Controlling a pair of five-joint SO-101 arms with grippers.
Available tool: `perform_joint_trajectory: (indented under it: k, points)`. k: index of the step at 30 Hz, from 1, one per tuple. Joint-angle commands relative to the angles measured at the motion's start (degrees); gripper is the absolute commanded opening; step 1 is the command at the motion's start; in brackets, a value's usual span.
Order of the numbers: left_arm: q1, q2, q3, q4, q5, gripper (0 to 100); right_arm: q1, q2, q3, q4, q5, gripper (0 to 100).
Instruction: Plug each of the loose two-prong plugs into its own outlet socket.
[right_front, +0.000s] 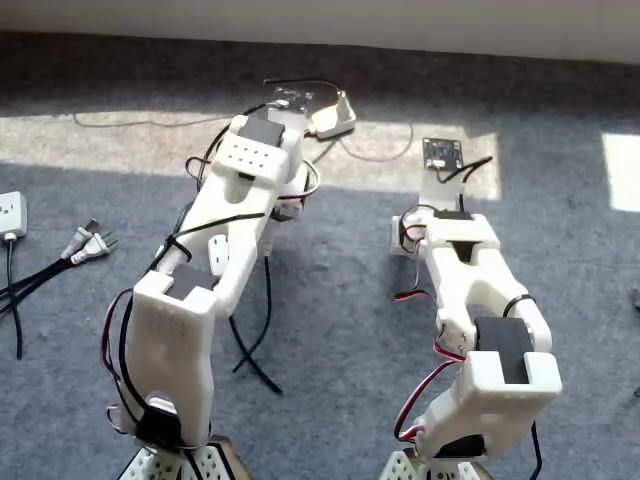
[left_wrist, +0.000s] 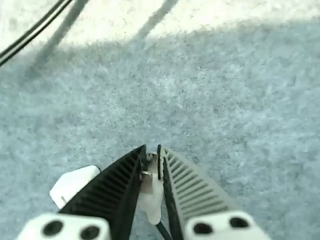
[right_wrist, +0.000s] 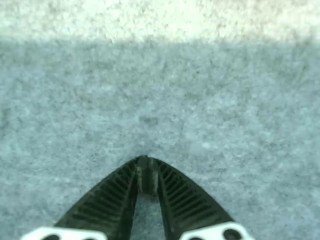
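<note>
Left wrist view shows our left hand (left_wrist: 151, 150) pinching a white plug (left_wrist: 150, 200); we should keep it level, gripped firmly.

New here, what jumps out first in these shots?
The left end effector pinches a white plug above the grey carpet, a white block beside it. At the high view's left edge, a white outlet sits with two loose plugs on black cords lying next to it, not plugged in.
</note>
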Motion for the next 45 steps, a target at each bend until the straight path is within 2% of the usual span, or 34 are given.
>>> perform_joint_trajectory:
  k: [1, 5, 7, 12, 20, 38, 45]
  points:
    - [-0.66, 0.75, -2.51, -0.53, -9.67, 2, -0.04, 0.13, -2.77, 0.04, 0.53, 0.9]
    - [0.92, 7.60, -4.53, -0.09, -16.79, 2, -0.04, 0.13, -2.77, 0.04, 0.53, 0.9]
    - [1.63, 11.91, -7.43, 0.09, -18.02, 3, -0.04, 0.13, -2.77, -0.04, 0.53, 0.9]
    - [1.54, 18.33, -19.74, 8.09, -17.93, 14, -0.04, 0.13, -2.77, -0.04, 0.53, 0.9]
    - [1.27, 20.18, -33.54, 16.97, -15.03, 14, -0.04, 0.13, -2.86, -0.04, 0.53, 0.9]
    - [-1.98, 20.00, -33.98, 17.49, -14.77, 17, -0.04, 0.13, -2.86, -0.04, 0.53, 0.9]
    - [-2.15, 12.35, -30.90, 17.49, -13.54, 18, -0.04, 0.13, -2.86, -0.13, 0.53, 0.9]
